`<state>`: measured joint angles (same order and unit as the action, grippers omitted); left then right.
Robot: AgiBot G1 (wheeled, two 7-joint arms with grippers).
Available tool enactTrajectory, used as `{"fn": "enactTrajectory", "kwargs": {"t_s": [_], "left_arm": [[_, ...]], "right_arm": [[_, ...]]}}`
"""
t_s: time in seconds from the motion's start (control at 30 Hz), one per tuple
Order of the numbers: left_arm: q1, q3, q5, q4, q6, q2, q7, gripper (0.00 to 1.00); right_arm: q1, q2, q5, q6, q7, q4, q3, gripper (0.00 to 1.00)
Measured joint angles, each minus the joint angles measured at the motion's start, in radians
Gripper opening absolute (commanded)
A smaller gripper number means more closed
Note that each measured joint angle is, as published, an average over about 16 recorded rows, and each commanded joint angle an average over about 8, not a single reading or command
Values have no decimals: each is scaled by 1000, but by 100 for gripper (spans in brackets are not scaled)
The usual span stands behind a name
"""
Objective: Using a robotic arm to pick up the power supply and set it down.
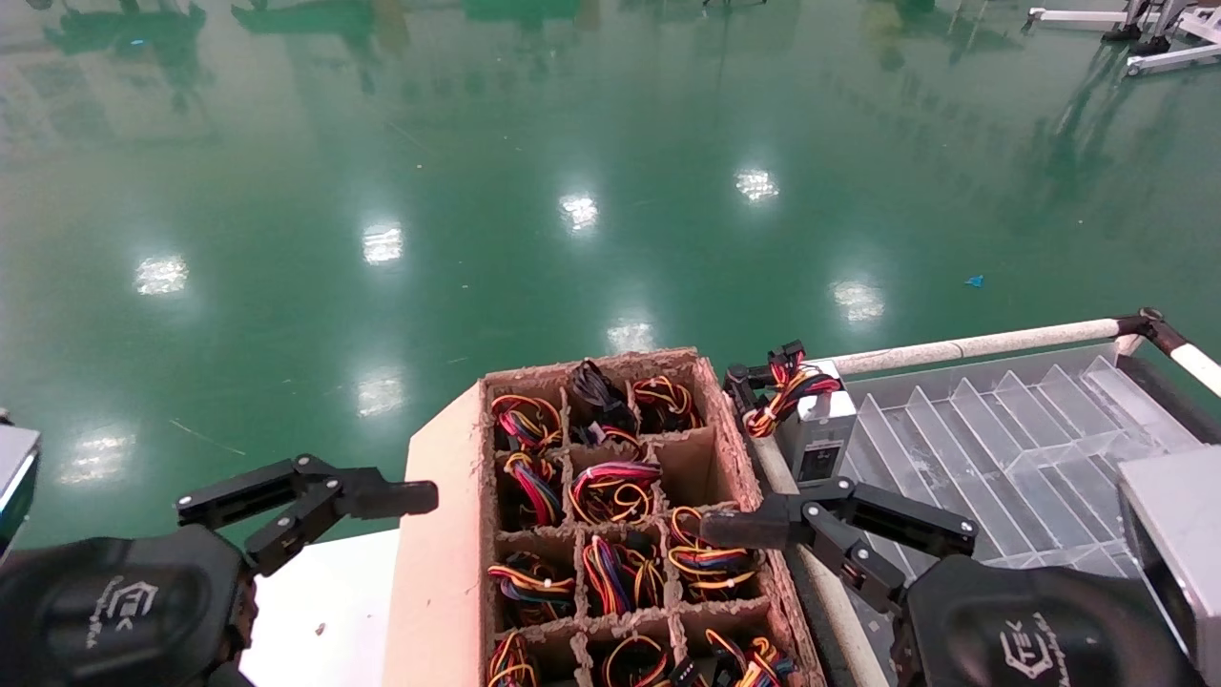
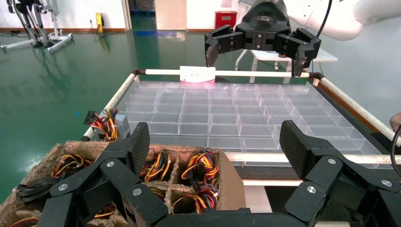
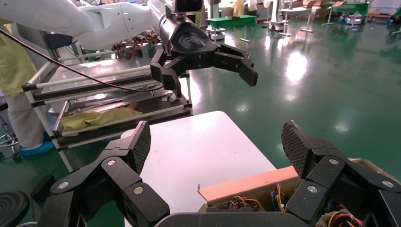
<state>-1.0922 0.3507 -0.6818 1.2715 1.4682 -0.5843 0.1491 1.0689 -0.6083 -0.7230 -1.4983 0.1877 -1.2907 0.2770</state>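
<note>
Stood upright in clear tray (image 1: 1049, 448) corner beside carton (image 1: 439, 572): power supply (image 1: 818, 434), likely heavy, rigid, slick; best gripped across metal sides, below wires. Right gripper (image 1: 763, 525) wide open, empty; left gripper (image 1: 382, 498) likewise.

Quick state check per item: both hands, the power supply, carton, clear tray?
left hand: open, empty, hovering left of the carton.
right hand: open, empty, over the carton's right edge.
power supply: upright in the clear tray's corner, wires bundled on top, not gripped.
cardboard carton: open-topped, most cells hold wire bundles, at least one looks empty.
clear tray: compartments empty except the power supply's corner.
</note>
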Motion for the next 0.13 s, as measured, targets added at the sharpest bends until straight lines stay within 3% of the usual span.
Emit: {"fn": "enactTrajectory", "kwargs": {"t_s": [0.13], "left_arm": [[0,0,0,0,0,0,0,100]], "right_arm": [[-12,6,15,-6,8,-15,-5,100]]}}
